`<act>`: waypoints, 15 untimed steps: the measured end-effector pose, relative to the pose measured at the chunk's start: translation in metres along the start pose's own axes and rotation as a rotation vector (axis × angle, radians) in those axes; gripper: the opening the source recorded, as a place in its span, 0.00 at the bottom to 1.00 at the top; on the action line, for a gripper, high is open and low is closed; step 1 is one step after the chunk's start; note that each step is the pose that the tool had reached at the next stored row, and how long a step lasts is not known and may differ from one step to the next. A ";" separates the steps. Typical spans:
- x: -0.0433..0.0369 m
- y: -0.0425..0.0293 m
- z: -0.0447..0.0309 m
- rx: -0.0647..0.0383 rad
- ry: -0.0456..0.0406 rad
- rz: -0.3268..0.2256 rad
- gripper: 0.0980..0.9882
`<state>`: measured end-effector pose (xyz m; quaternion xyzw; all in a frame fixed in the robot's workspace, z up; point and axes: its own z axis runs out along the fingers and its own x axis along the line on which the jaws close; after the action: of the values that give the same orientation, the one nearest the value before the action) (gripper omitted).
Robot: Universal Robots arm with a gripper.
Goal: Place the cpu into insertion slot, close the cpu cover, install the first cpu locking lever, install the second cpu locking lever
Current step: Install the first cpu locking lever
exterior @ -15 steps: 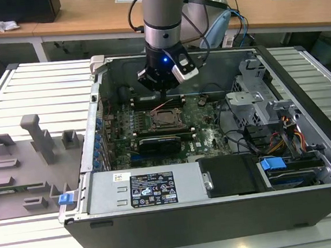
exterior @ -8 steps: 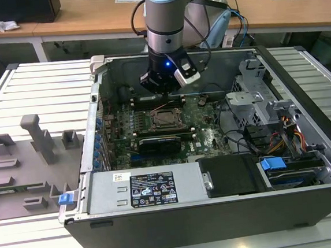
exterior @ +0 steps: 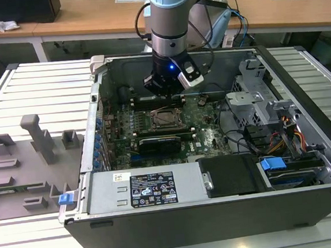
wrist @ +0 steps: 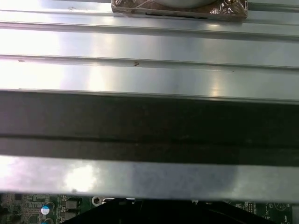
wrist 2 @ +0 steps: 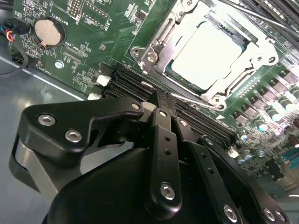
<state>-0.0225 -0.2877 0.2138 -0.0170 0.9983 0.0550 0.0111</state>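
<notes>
We saw a long wooden desk point(exterior: 86, 18) running across the back of the room, with cables and papers lying on it. In front of it stood a ribbed aluminium worktable point(exterior: 29, 89), its slats running sideways; in the first wrist view the same slats point(wrist: 149, 42) crossed above a dark band. An open grey computer case point(exterior: 219, 206) lay on its side on this table. On the exterior view's left of the case sat a grey fixture tray point(exterior: 24, 165) with upright blocks.

Inside the case lay the green motherboard point(exterior: 207, 135), and nearer the camera a power supply point(exterior: 151, 189) with a label. Drive cages and coloured wiring filled the exterior view's right.

The robot arm point(exterior: 170, 13) came down from above, and its gripper point(wrist 2: 159, 105) hovered low over the board, just behind the insertion slot point(exterior: 166, 119). In the second wrist view the black fingers point(wrist 2: 163, 140) were pressed together with nothing between them. There the cpu point(wrist 2: 208, 53) sat in the insertion slot, its pale metal top showing through the window of the cpu cover point(wrist 2: 161, 39), which lay down flat around it. A coin cell point(wrist 2: 48, 31) sat well apart from the socket.
</notes>
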 end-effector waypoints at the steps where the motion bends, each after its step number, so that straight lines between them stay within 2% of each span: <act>1: -0.0007 0.0000 0.0007 0.000 0.0000 0.000 0.01; 11: -0.0038 -0.0012 0.0101 0.000 0.0013 0.000 0.01; 15: -0.0039 -0.0011 0.0098 0.001 0.0011 0.000 0.01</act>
<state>-0.0183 -0.2876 0.2040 -0.0170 0.9983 0.0547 0.0106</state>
